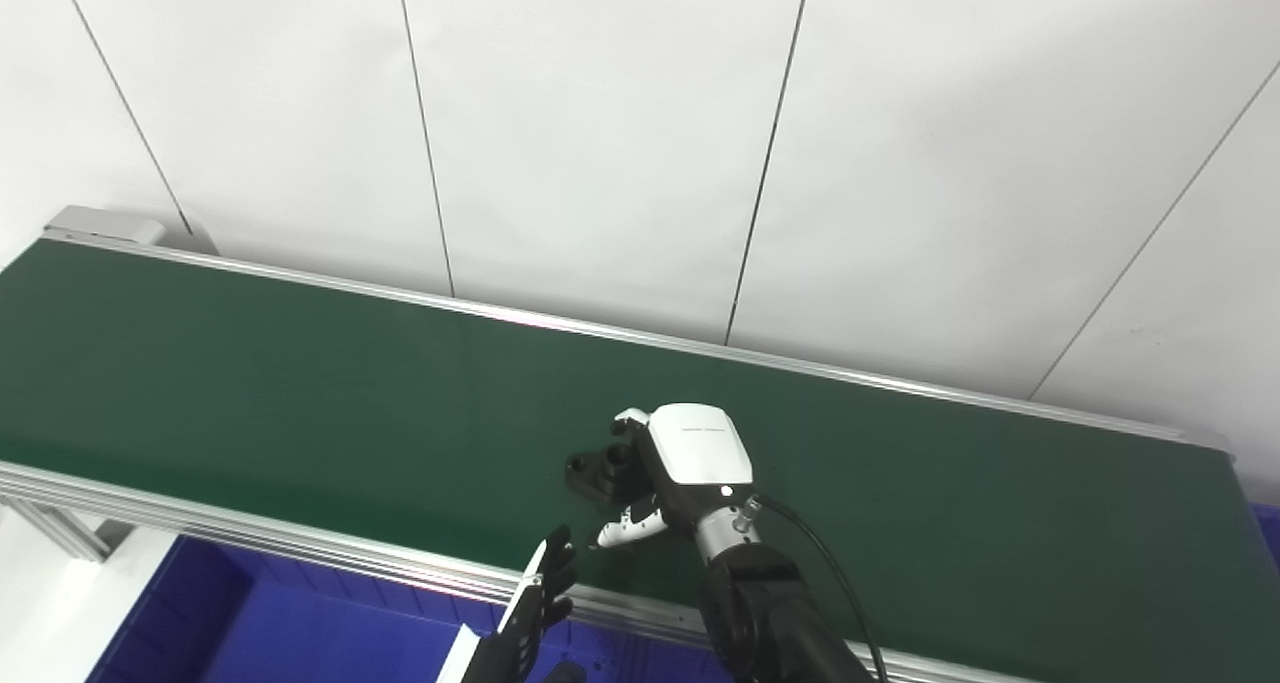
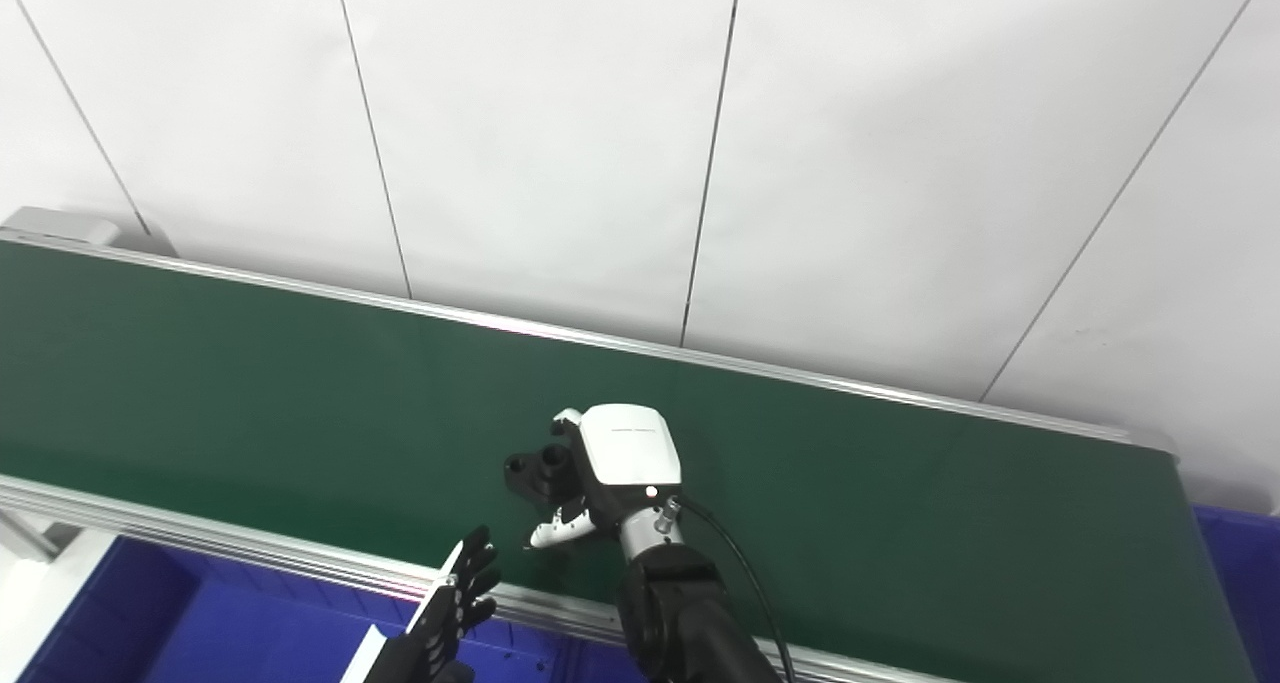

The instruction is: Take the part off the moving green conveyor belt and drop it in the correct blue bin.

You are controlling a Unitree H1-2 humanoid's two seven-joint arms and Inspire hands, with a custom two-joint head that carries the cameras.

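Fingers point(image 1: 628, 525) of the right hand point(image 1: 672, 468) curled around the black part point(image 1: 600, 468), with a white thumb poking out low and left, in the middle of the frame and a bit below. Black part sitting on the green conveyor belt point(image 1: 300, 403), touching the right hand, with round holes showing on top. Hard to tell if lifted off the belt or not. White back of the right hand facing up, with a black cable running down toward the bottom edge beside the dark arm. Left hand point(image 2: 455, 598) low in the frame, left of the right arm, over the silver rail point(image 2: 250, 553) at the near side of the belt. Dark fingers there held straight and a little apart, holding nothing. Blue bin point(image 1: 300, 628) in the lower left corner, under the rail. Another bit of blue bin point(image 2: 1235, 538) peeking out at the right edge. White wall panels point(image 1: 600, 113) filling the top of the frame, behind the belt.
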